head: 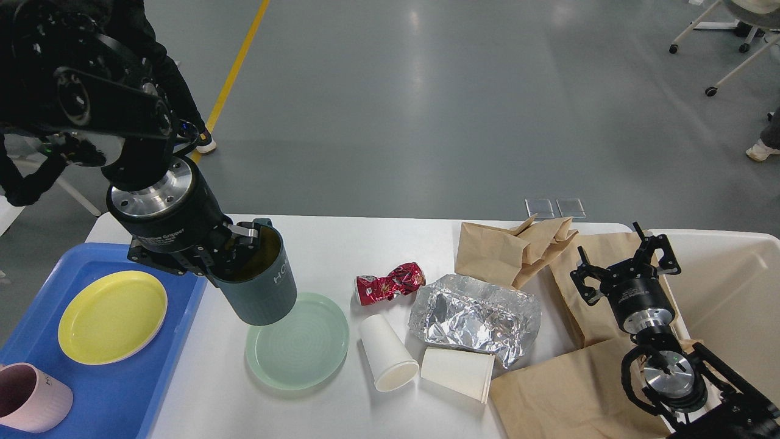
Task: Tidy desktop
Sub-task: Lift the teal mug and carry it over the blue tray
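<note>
Fingers of the left gripper (247,241) are pinched over the rim of the dark teal mug (259,283), one inside, one outside, so it hangs tilted above the green plate's (298,349) far-left edge, probably bound for the blue tray (116,390) left of the plate. Right gripper (624,261), far right of the plate, sits spread and empty over brown paper (573,390). White desktop (341,244) underneath is mostly clutter.
</note>
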Controlling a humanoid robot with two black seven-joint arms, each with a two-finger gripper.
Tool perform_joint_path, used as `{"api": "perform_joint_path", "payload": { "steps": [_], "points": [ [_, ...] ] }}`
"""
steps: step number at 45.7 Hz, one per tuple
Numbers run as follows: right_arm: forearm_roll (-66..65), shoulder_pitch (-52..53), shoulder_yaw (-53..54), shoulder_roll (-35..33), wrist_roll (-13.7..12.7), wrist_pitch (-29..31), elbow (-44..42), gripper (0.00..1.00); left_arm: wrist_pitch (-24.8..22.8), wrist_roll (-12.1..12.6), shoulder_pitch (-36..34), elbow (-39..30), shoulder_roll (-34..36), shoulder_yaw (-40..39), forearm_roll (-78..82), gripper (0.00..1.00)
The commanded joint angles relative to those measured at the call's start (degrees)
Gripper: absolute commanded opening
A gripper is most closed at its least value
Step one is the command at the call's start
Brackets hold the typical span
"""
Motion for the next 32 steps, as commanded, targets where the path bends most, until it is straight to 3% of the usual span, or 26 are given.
{"api": "perform_joint_path", "payload": {
  "steps": [1, 20, 32],
  "points": [
    [0.0, 0.0, 0.0, 0.0, 0.0, 0.0, 0.1, 1.00, 1.0, -4.1, 2.8, 0.9, 5.3, 2.4, 6.4, 0.00],
    [0.0, 0.0, 0.0, 0.0, 0.0, 0.0, 0.1, 1.00, 18.9, -8.9, 30.2, 9.8, 31.9, 2.3, 32.1, 0.00],
    [0.0, 0.0, 0.0, 0.0, 0.0, 0.0, 0.1, 1.00, 22.9, -9.1, 45.2, 20.7, 36.7, -2.0, 35.3, 0.00]
  ]
}}
